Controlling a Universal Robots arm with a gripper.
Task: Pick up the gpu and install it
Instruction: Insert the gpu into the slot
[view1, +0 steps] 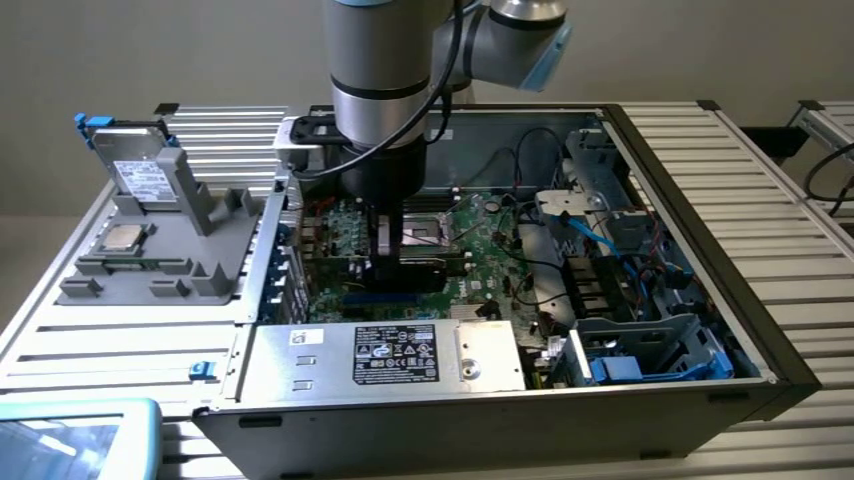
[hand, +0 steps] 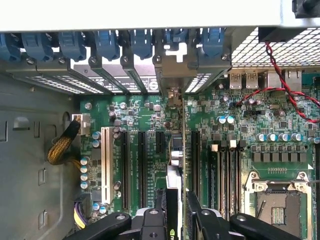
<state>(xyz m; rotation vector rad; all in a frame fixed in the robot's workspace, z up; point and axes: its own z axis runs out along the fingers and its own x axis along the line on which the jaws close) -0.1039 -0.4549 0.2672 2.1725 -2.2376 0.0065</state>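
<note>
The black two-finger gripper (hand: 175, 207) of the arm is closed on the gpu (hand: 173, 167), a thin flat card that the wrist view shows edge-on. Its silver metal bracket end points toward the perforated rear wall of the open grey computer case (view1: 747, 230). The card hangs inside the case, just above the green motherboard (hand: 145, 115) and in line with the long black expansion slots (hand: 141, 165). Whether its lower edge touches a slot, I cannot tell. I judge the card to be light and stiff, so it should not sag in the grip. It is fragile, however: the small components on the circuit face and the contact edge do not tolerate pressure or scraping. The faces look smooth, so it may slip or tilt between the pads if pushed off-centre. The good place to hold is the upper edge, on both flat faces, away from the bracket and contacts; the fingers (hand: 193, 212) seem to sit there.
</note>
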